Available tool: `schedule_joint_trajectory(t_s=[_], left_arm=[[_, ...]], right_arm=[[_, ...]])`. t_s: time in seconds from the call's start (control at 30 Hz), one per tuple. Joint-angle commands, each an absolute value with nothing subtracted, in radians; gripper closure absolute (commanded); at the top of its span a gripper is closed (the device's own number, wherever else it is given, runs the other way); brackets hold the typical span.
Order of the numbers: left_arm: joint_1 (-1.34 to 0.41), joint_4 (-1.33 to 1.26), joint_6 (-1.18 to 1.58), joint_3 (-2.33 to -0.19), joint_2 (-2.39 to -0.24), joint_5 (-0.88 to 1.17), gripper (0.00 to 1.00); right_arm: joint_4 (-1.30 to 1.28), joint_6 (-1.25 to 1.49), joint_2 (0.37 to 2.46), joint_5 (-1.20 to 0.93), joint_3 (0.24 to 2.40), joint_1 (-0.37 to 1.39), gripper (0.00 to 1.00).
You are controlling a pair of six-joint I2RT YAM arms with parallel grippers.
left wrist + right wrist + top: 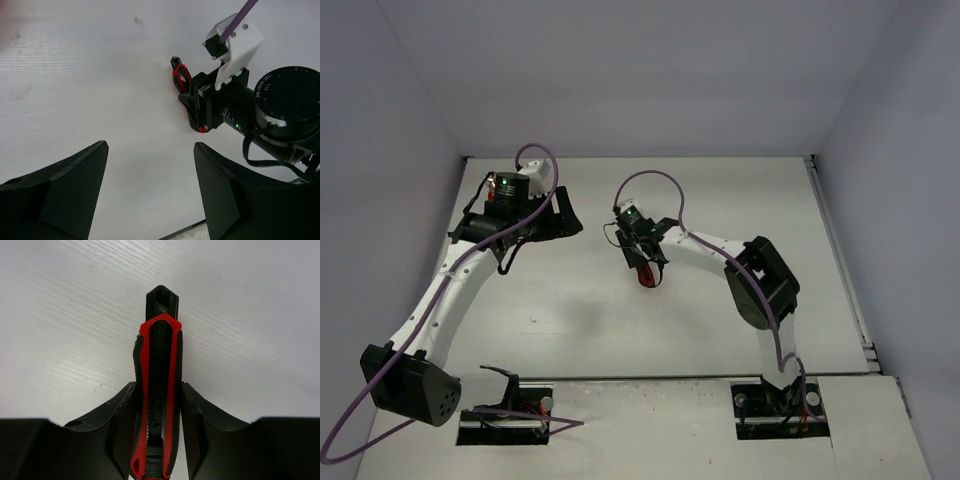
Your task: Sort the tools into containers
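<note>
1. red-black utility knife (157,360): near the middle of the table (620,330), black tip pointing away from the wrist camera.
2. right gripper (157,390): fingers pressed against both sides of the knife's handle.
3. left gripper (150,147): toward the far left corner, spread wide, holding nothing.

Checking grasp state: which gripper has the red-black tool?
The right gripper: it clamps the red-black utility knife from both sides. The left gripper stands open and empty.

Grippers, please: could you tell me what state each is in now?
Left gripper: open, empty.
Right gripper: closed on the slim red-and-black plastic tool.
</note>
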State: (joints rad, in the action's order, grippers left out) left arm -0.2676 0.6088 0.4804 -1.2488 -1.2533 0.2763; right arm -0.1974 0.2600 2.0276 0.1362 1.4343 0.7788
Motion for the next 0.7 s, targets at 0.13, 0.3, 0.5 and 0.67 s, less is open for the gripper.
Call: schedule_joint_trajectory(t_s=[0.13, 0.3, 0.5, 0.67], left_arm=[[-0.279, 0.484, 0.589, -1.417, -1.328, 0.584, 0.33], [-0.294, 0.397, 0.628, -1.445, -1.360, 0.628, 0.33], [-0.315, 0.168, 0.769, -1.399, -1.387, 0.676, 0.33], [-0.350, 0.106, 0.798, -1.407, -1.419, 0.667, 0.33]], right_arm=[[-0.100, -0.036, 1.665, 0.003, 1.417, 0.776, 1.00], [-0.050, -0.072, 1.550, -0.067, 1.381, 0.776, 0.98], [-0.020, -0.071, 1.498, -0.110, 1.353, 0.776, 0.97], [-0.005, -0.060, 1.464, -0.132, 1.339, 0.776, 0.96]])
